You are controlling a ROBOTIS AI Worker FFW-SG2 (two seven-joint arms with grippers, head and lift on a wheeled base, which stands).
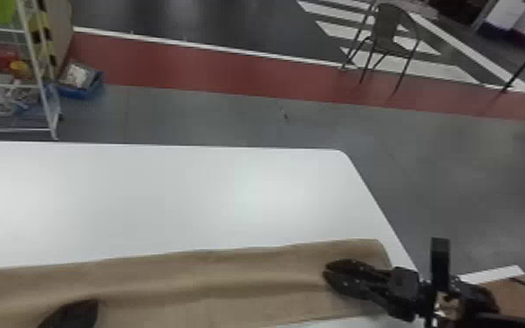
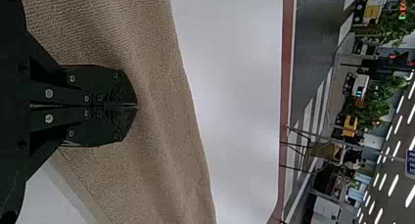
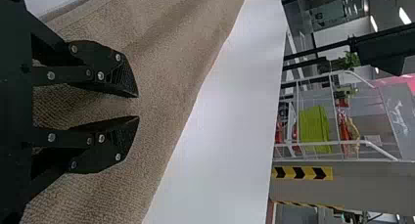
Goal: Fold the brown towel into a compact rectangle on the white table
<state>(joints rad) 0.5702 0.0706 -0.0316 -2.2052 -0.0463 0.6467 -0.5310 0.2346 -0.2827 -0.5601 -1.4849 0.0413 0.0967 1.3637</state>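
Jaws first: on the left gripper (image 2: pixel 137 105) they meet tip to tip at the towel (image 1: pixel 213 296); we cannot tell whether cloth is pinched between them. On the right gripper (image 3: pixel 138 106) they stand partly apart, gripping nothing, with a rise of cloth in the gap. We judge this placing suits pinching the towel's right end while the left steadies the middle.

Towel lies as a long strip across the near part of the bench (image 1: pixel 157 196), a soft ridge along it, its right end just beside the bench's right edge. We would fold that end inward, since floor (image 1: pixel 471 183) lies past the edge. Beyond the towel's far edge, we note wide bare bench for moving.
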